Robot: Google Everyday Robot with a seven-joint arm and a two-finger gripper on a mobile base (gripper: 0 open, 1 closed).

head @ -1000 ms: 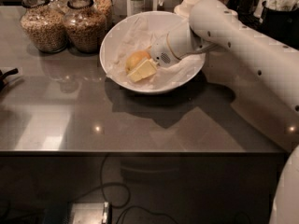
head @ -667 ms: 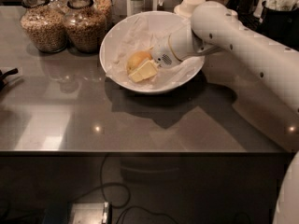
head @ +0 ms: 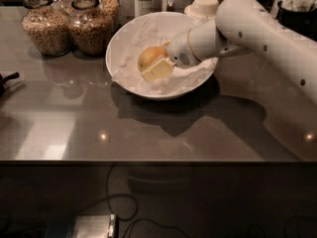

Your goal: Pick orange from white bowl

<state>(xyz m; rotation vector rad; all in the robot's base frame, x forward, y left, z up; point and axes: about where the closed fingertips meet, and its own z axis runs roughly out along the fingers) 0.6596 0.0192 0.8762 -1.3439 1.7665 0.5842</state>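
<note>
Gripper (head: 154, 63) at orange (head: 148, 55), inside bowl (head: 113, 46).
Reach is done; orange is left of centre just above the paper (head: 141, 31), gripper pressed against it. It's clamped. Lift-out remains.

The gripper (head: 155, 66) in the white bowl (head: 118, 44) has lifted the orange (head: 148, 56) slightly.

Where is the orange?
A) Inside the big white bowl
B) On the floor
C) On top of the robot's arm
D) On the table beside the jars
A: the orange is held just above the crumpled paper inside the white bowl, and the robot's pincer reaches into the bowl right against it.
</note>
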